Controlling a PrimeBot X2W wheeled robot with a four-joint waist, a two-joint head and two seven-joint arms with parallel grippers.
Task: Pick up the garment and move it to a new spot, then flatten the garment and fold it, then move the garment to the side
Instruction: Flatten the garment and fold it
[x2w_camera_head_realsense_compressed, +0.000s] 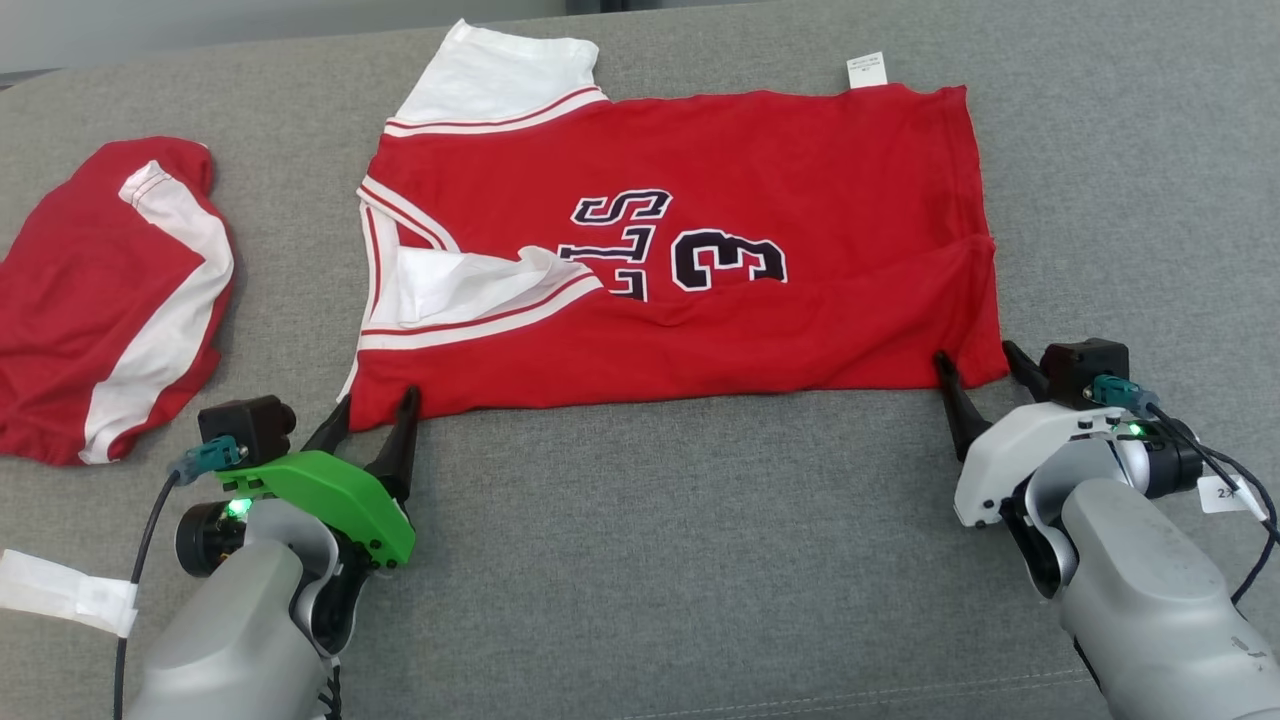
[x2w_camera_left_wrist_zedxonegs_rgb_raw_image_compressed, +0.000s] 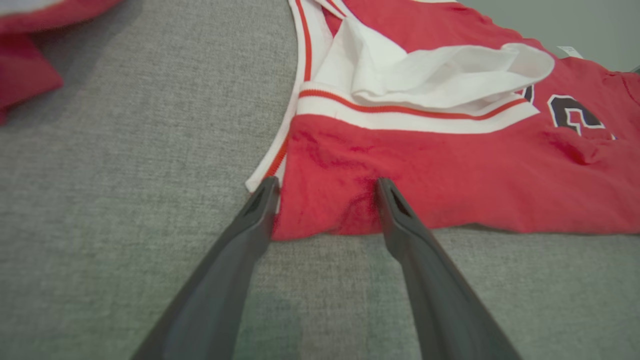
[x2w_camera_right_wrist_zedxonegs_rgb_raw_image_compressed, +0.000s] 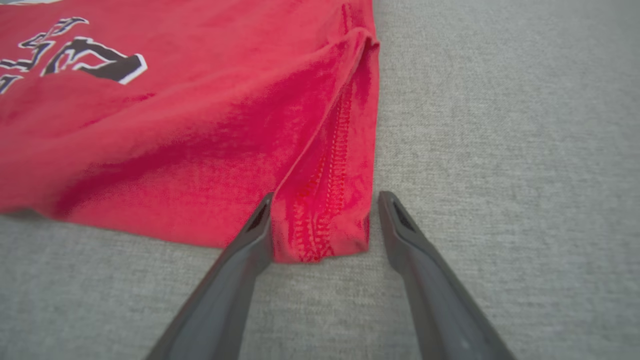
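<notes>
The garment (x2w_camera_head_realsense_compressed: 800, 180) is a red jersey with white sleeves and dark lettering, lying on the grey surface with its near side folded over. My left gripper (x2w_camera_head_realsense_compressed: 375, 398) stands open at its near-left corner, one finger on either side of the red hem. In the left wrist view the garment (x2w_camera_left_wrist_zedxonegs_rgb_raw_image_compressed: 450, 170) lies between and beyond the fingers of the left gripper (x2w_camera_left_wrist_zedxonegs_rgb_raw_image_compressed: 326, 182). My right gripper (x2w_camera_head_realsense_compressed: 975, 352) is open at the near-right corner. The right wrist view shows the stitched corner of the garment (x2w_camera_right_wrist_zedxonegs_rgb_raw_image_compressed: 175, 125) sitting between the fingers of the right gripper (x2w_camera_right_wrist_zedxonegs_rgb_raw_image_compressed: 326, 196), which are not pinching it.
A second red and white garment (x2w_camera_head_realsense_compressed: 100, 300) lies crumpled at the far left, also seen as a red blur (x2w_camera_left_wrist_zedxonegs_rgb_raw_image_compressed: 25, 75). The grey padded surface (x2w_camera_head_realsense_compressed: 650, 560) stretches in front of the jersey. A white care tag (x2w_camera_head_realsense_compressed: 866, 70) sticks out at the jersey's far edge.
</notes>
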